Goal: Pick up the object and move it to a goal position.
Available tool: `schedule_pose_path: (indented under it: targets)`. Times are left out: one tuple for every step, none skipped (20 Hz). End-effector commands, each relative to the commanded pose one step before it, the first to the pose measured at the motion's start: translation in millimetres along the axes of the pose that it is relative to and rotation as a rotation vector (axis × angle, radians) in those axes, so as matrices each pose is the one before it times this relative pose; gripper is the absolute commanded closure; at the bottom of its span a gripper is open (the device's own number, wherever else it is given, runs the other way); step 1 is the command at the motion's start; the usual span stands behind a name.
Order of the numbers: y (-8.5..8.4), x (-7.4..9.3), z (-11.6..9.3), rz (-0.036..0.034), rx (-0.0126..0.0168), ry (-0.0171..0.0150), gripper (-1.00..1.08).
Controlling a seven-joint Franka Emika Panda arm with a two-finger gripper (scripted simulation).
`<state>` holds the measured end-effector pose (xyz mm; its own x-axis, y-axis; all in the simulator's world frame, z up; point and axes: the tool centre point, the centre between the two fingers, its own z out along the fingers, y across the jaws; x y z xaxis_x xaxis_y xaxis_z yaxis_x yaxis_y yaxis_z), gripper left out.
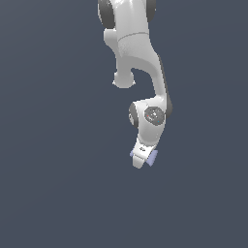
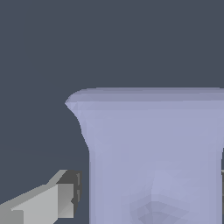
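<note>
The object point(image 2: 153, 153), a pale lavender-blue block with pinched sides, fills much of the wrist view and sits between my gripper's two fingers. One grey finger point(image 2: 61, 199) stands beside its side with a narrow dark gap between them. The other finger only shows as a sliver at the frame edge. In the exterior view the white gripper point(image 1: 142, 159) points down over the object point(image 1: 153, 157), whose lavender corners stick out on both sides of it. The jaws stand open around the block, not touching it on the side that shows.
A plain dark grey-blue surface point(image 1: 53, 184) surrounds everything. The white arm point(image 1: 138, 53) reaches in from the top of the exterior view. Nothing else shows.
</note>
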<state>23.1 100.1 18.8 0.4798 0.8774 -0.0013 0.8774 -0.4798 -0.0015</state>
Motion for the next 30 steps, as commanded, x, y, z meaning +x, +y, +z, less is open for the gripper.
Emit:
schedule_pose_path:
  targets:
    - [0.98, 0.69, 1.76, -0.00011, -0.00155, 0.00099, -0.92]
    - [0.0, 0.0, 0.0, 0.0, 0.0, 0.0, 1.08]
    - [0.0, 0.0, 0.0, 0.0, 0.0, 0.0, 1.08]
    - [0.0, 0.0, 0.0, 0.0, 0.0, 0.0, 1.08]
    - [0.0, 0.0, 0.0, 0.0, 0.0, 0.0, 1.08]
    - [0.0, 0.0, 0.0, 0.0, 0.0, 0.0, 1.08]
    - [0.0, 0.0, 0.0, 0.0, 0.0, 0.0, 1.08]
    - [0.0, 0.0, 0.0, 0.0, 0.0, 0.0, 1.08]
    - [0.0, 0.0, 0.0, 0.0, 0.0, 0.0, 1.08]
    - [0.0, 0.0, 0.0, 0.0, 0.0, 0.0, 1.08]
    - [0.0, 0.0, 0.0, 0.0, 0.0, 0.0, 1.08]
    - [0.44, -0.19, -0.71, 0.00043, -0.00083, 0.00029, 1.08]
    - [0.04, -0.1, -0.28, 0.0, 0.0, 0.0, 1.08]
    - [0.13, -0.31, -0.83, 0.0, 0.0, 0.0, 1.08]
    - [0.21, -0.51, -1.39, 0.0, 0.0, 0.0, 1.08]
    - [0.29, -0.72, -1.95, 0.0, 0.0, 0.0, 1.08]
    - [0.38, -0.92, -2.51, 0.0, 0.0, 0.0, 1.08]
    - [0.47, -1.13, -3.08, 0.0, 0.0, 0.0, 1.08]
    - [0.55, -1.34, -3.66, 0.0, 0.0, 0.0, 1.08]
    - [0.64, -1.56, -4.25, 0.0, 0.0, 0.0, 1.08]
    - [0.73, -1.77, -4.85, 0.0, 0.0, 0.0, 1.08]
    - [0.65, -1.75, -5.41, -0.00043, -0.00025, -0.00048, 1.08]
    - [0.92, -2.22, -6.09, 0.0, 0.0, 0.0, 1.08]
    - [1.02, -2.45, -6.74, 0.0, 0.0, 0.0, 1.08]
    - [1.12, -2.69, -7.42, 0.0, 0.0, 0.0, 1.08]
    - [1.23, -2.93, -8.12, 0.0, 0.0, 0.0, 1.08]
    - [1.12, -2.84, -8.67, -0.00057, -0.00003, -0.00039, 1.08]
    - [1.43, -3.38, -9.43, 0.0, 0.0, 0.0, 1.08]
    - [1.52, -3.57, -10.01, 0.0, 0.0, 0.0, 1.08]
    - [1.6, -3.74, -10.55, 0.0, 0.0, 0.0, 1.08]
